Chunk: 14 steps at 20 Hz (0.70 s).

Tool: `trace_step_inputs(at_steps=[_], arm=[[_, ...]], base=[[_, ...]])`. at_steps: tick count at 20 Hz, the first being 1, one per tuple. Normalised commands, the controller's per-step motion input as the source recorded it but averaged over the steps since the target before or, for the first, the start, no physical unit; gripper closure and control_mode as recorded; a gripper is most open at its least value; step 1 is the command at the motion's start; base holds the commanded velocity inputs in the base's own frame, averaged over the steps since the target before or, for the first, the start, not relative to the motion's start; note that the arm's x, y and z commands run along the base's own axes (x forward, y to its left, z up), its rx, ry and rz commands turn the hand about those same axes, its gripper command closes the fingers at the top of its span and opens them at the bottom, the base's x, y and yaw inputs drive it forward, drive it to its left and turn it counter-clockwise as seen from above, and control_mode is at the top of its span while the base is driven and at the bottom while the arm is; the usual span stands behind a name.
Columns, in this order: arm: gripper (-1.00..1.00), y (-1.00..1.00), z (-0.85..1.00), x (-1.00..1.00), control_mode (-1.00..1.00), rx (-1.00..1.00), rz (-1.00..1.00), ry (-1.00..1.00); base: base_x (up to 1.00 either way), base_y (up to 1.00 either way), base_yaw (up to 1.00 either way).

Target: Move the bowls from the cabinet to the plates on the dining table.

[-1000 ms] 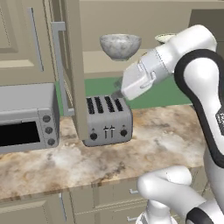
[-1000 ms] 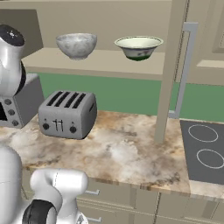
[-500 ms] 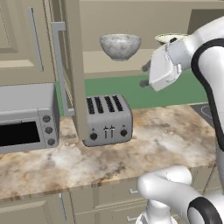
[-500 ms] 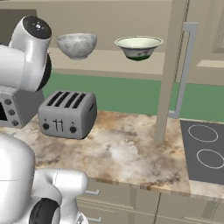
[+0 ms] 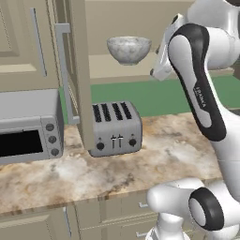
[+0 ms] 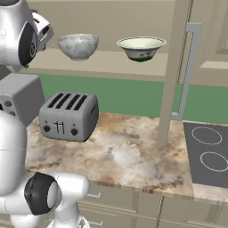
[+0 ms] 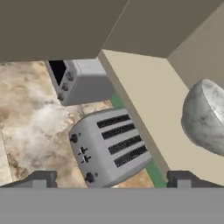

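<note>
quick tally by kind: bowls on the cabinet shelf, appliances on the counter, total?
Bowls: 2, speckled grey round bowl and cream bowl with green base
Counter appliances: 2, silver four-slot toaster and silver toaster oven
Total: 4

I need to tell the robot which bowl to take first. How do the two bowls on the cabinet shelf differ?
The grey bowl is speckled silvery all over; the other bowl is cream inside and out, dark green at the base. The grey bowl is deeper and rounder, the cream bowl wider-rimmed and shallower. Both stand upright on the same shelf.
</note>
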Motion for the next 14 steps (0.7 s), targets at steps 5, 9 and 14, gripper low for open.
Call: trace_step_inputs(at_steps=[5, 9, 14], arm=[[-1.0, 0.01, -0.11, 0.44, -1.0, -0.31, -0.13, -0.23], [-1.0, 0.02, -0.2, 0.51, -1.0, -0.31, -0.12, -0.2], [-1.0, 0.0, -0.12, 0.57, -1.0, -0.23, -0.12, -0.1]], base=[[0.0, 0.0, 0.0], [0.0, 0.0, 0.0], [0.0, 0.0, 0.0]])
